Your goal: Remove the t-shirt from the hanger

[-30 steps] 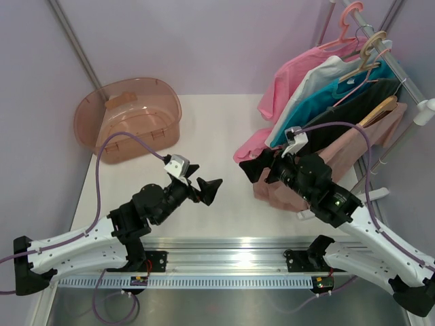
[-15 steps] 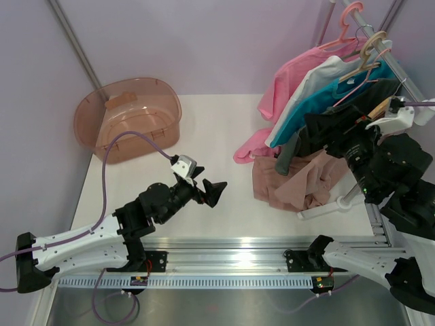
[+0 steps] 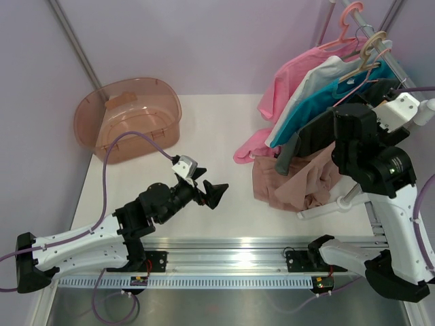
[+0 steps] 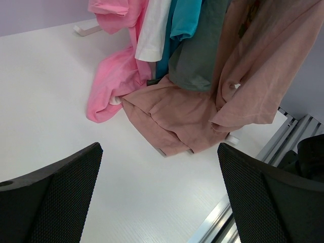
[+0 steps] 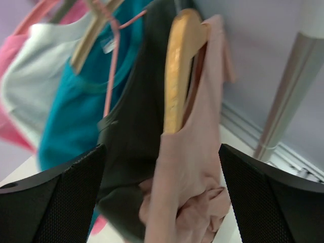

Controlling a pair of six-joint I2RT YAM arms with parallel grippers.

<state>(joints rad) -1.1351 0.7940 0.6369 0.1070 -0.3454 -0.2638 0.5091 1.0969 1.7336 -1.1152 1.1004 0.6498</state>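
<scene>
1. The t-shirt (image 3: 299,182) hangs at the near end of the rack (image 5: 283,96) on the right side of the worktop (image 3: 204,122). Its lower part lies bunched on the worktop.
2. The hanger (image 5: 174,76) sits inside the t-shirt's neck, with one wooden arm showing bare above the collar.
3. The right tool (image 5: 161,147) is raised to hanger height with its fingers spread wide and grips nothing. The hanger arm and the t-shirt's shoulder show between the fingers.
4. The left tool (image 3: 209,191) is well above the worktop, left of the t-shirt and apart from it. Its fingers are spread wide and it is empty.
5. Farther along the rack hang a dark grey shirt (image 5: 131,152), a teal shirt (image 3: 306,109), a white garment (image 3: 309,81) and a bright pink garment (image 3: 292,71).
6. A translucent pink tub (image 3: 88,119) stands at the far left.
</scene>
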